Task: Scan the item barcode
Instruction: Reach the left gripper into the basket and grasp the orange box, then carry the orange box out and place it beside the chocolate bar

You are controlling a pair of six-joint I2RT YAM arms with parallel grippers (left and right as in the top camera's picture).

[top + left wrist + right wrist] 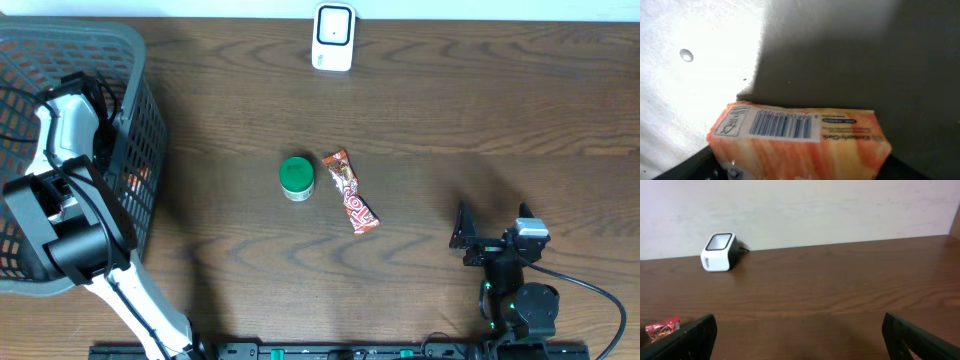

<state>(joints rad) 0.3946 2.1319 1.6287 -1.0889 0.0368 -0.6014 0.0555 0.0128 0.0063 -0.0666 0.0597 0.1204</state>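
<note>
A: Orange tissue pack (800, 145) is sitting where?
B: Inside grey basket (140, 60), far left, between left gripper (800, 172) fingers; cannot tell if gripping. Right gripper (800, 340) is gaping wide.

Table (480, 120): basket (150, 150), scanner (333, 37), jar (296, 178), candy bar (351, 192)

Orange pack (800, 147), barcode (784, 125) facing camera, apparently inside basket (140, 100); white scanner (333, 37) well apart.
</note>
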